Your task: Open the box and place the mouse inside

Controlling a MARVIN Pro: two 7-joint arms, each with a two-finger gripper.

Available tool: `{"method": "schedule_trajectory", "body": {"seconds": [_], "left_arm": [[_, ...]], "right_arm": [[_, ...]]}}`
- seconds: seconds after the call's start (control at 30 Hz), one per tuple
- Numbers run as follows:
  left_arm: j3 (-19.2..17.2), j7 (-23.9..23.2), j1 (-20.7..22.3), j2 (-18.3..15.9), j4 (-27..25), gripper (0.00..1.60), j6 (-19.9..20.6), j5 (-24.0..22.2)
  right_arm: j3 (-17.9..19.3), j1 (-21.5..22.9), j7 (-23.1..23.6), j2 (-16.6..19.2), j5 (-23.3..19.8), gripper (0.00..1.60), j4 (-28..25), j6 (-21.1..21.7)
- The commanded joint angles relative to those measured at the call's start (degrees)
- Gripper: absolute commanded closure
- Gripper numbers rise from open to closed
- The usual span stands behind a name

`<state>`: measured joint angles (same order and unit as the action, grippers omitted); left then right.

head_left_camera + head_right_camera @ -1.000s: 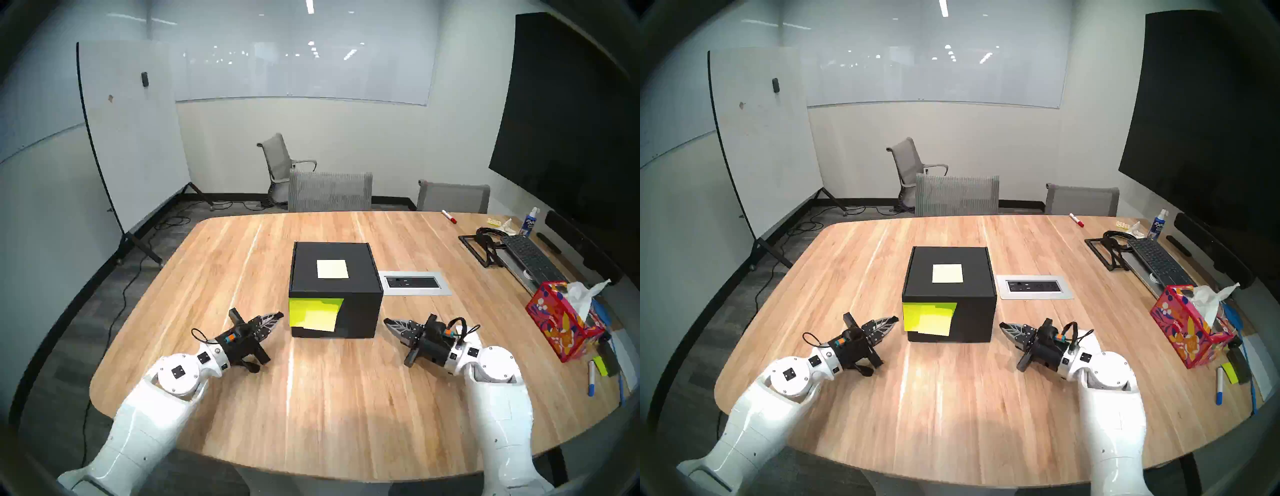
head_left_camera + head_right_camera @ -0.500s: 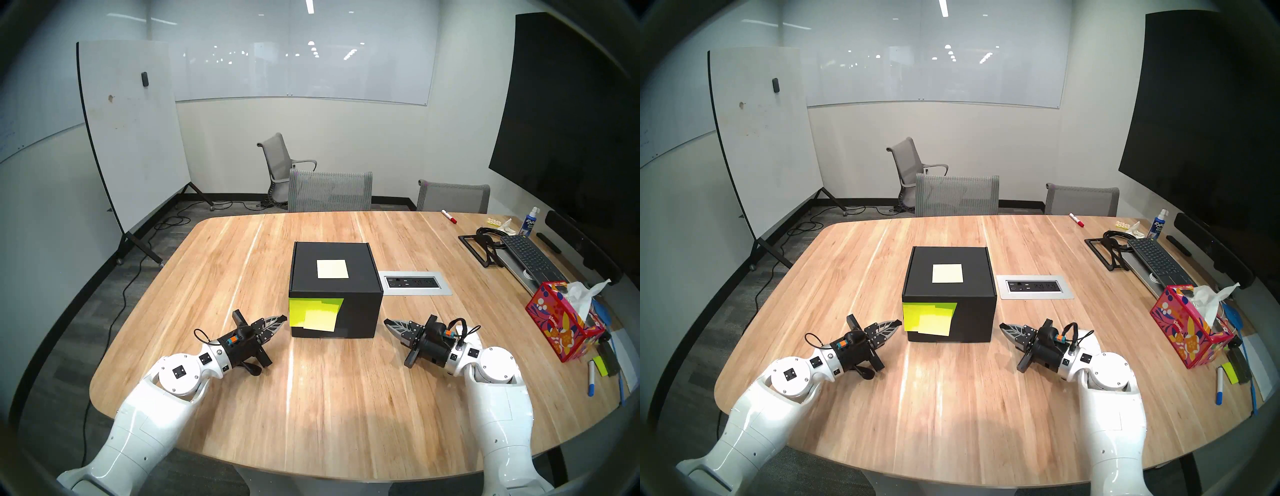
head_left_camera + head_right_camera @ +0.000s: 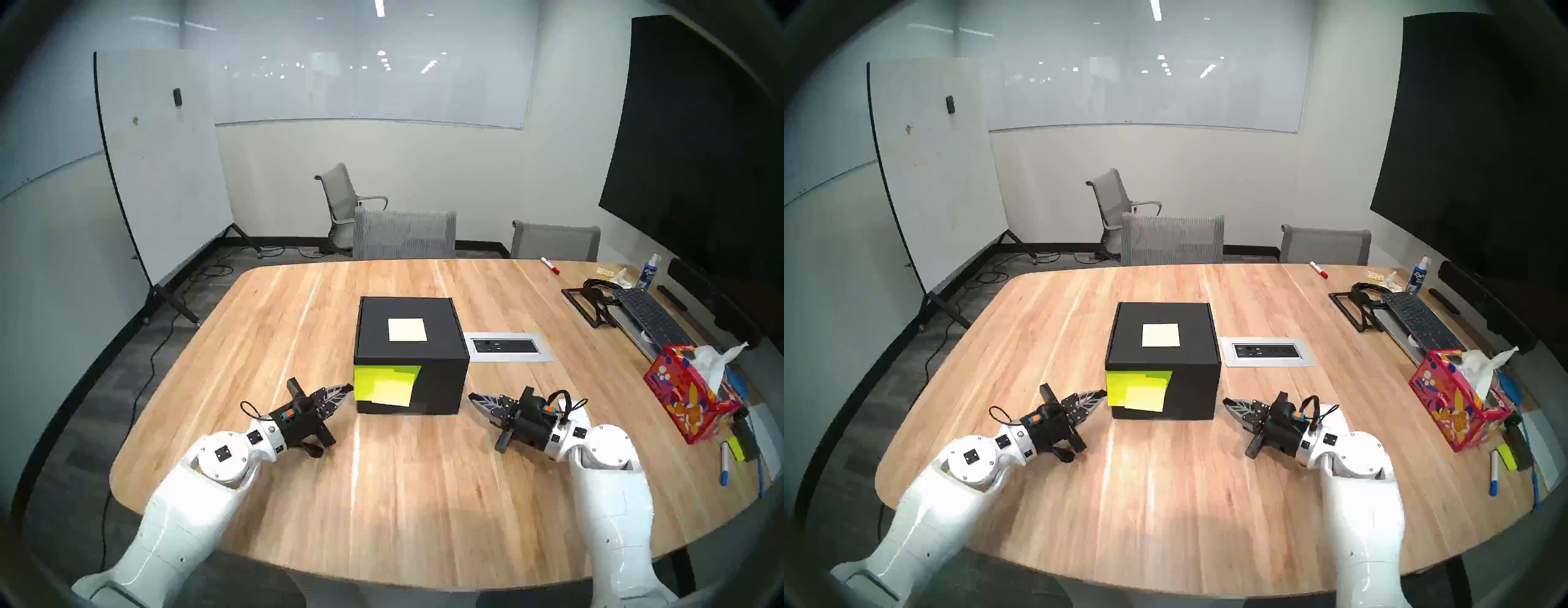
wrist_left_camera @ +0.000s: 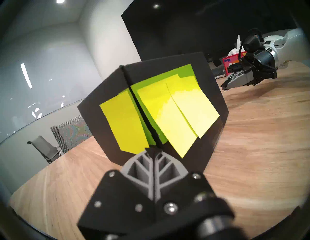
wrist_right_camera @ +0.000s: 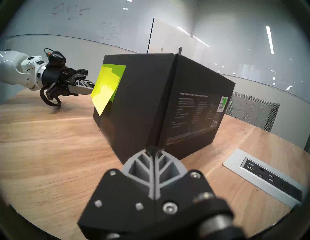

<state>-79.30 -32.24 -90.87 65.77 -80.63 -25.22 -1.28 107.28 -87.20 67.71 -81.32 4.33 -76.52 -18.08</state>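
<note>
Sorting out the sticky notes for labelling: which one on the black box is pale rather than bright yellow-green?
The pale note lying flat on the box lid; the bright yellow-green notes overlap on the front face.

**Layout of table at time of inspection**

The matte black cardboard box (image 3: 410, 354) stood at the centre of the wooden table (image 3: 382, 488). The metal power socket panel (image 3: 507, 347) lay just right of it. The red floral tissue box (image 3: 683, 399) and the black keyboard (image 3: 651, 316) sat along the right edge, well apart from the box.
</note>
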Motion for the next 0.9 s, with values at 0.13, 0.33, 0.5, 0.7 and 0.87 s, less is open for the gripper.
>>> {"method": "schedule_trajectory", "body": {"seconds": [0.13,0.33,0.5,0.7,0.87], "left_arm": [[0.2,-0.3,0.7,0.1,-0.1,1.6,-0.2,0.0],[0.5,-0.3,1.1,0.3,0.6,1.6,-0.4,0.1],[0.7,-0.4,1.3,0.4,0.7,1.6,-0.4,0.0],[0.7,-0.7,1.4,0.3,0.2,1.6,0.0,-0.2],[0.7,-0.7,1.7,0.5,0.9,1.6,-0.3,-0.2]], "right_arm": [[-0.1,0.8,0.1,-0.2,0.1,1.6,-0.7,0.1],[-0.1,1.1,0.4,-0.3,0.3,1.6,-0.6,0.3],[-0.2,1.5,0.3,-0.5,0.4,1.6,0.0,0.2],[-0.3,1.8,0.4,-0.7,0.6,1.6,0.4,0.2],[-0.5,2.4,0.2,-0.8,1.0,1.6,1.3,0.0]]}}
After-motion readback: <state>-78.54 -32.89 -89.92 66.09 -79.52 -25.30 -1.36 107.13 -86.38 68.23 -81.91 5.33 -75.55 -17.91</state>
